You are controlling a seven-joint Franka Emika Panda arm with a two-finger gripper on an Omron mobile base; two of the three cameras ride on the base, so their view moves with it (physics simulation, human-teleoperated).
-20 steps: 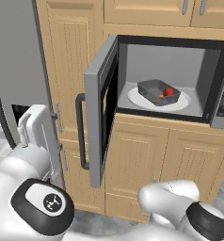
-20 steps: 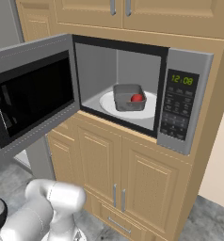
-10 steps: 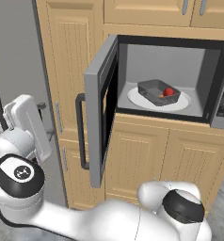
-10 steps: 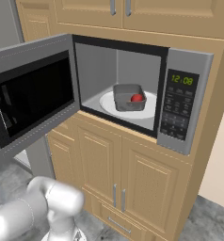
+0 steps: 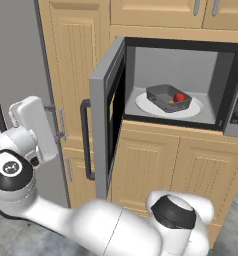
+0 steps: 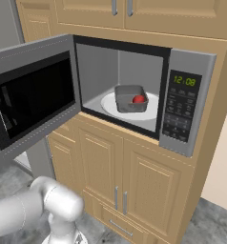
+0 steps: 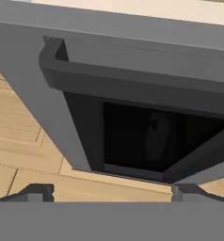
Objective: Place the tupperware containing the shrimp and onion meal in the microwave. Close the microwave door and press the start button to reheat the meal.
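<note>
The microwave (image 6: 191, 62) stands open, its door (image 5: 107, 115) swung out to the left and seen edge-on, with the dark bar handle (image 5: 85, 140) on its outer face. Inside, the grey tupperware (image 5: 166, 96) sits on the white turntable plate (image 5: 147, 105) and holds the red onion (image 5: 179, 97) and an orange shrimp (image 5: 171, 102). From the right, the tupperware (image 6: 129, 97) and the keypad (image 6: 180, 112) show clearly. My white hand (image 5: 33, 127) hangs left of the door, outside it. My gripper (image 7: 113, 192) is open and empty, facing the door's handle (image 7: 132, 80) and dark window (image 7: 147, 136).
A tall grey fridge (image 5: 16, 50) stands left of the oven column, close behind my hand. Wooden cabinet doors (image 6: 149, 190) run below the microwave and more above it. The open door (image 6: 34, 95) juts out into the room towards me.
My arm has swung to the left and the hand has risen a little beside the door. The door, tupperware and meal have not moved.
</note>
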